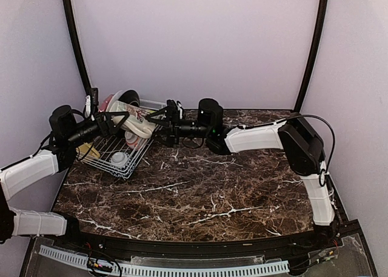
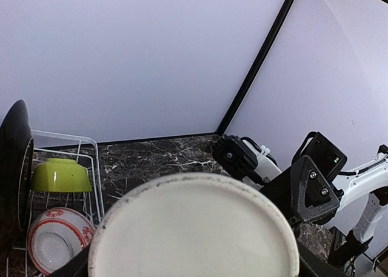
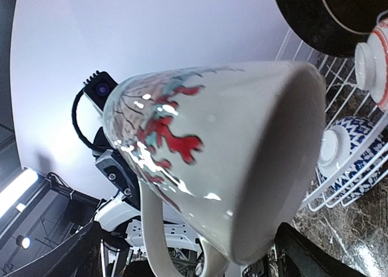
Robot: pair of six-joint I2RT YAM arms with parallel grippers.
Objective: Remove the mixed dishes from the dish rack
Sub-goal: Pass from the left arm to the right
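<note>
Nearest is the dark marble table (image 1: 200, 186), and that part of it is bare. Both arms reach away to the far left corner, where the white wire dish rack (image 1: 128, 175) sits. Just above the right side of the rack, the cream patterned mug (image 1: 138, 124) is up in the air, lying on its side. It has red and blue shapes painted on it. Its flat bottom points left and its open mouth points right. The left claw (image 1: 121, 120) comes from the left and grips the mug at its bottom end, with one finger on each side. The right claw (image 1: 156, 122) comes from the right. Its fingers are spread wide around the mouth end of the mug, and I cannot tell if they touch it. Under the mug, a blue patterned bowl (image 3: 354, 153) lies in the near part of the rack. A red-and-white bowl (image 2: 57, 240) lies beside it. A lime-green bowl (image 2: 60, 175) sits upside down a little farther back. At the far end of the rack a black plate (image 1: 130, 97) stands on its edge. Behind everything is a plain pale wall (image 1: 194, 40).
</note>
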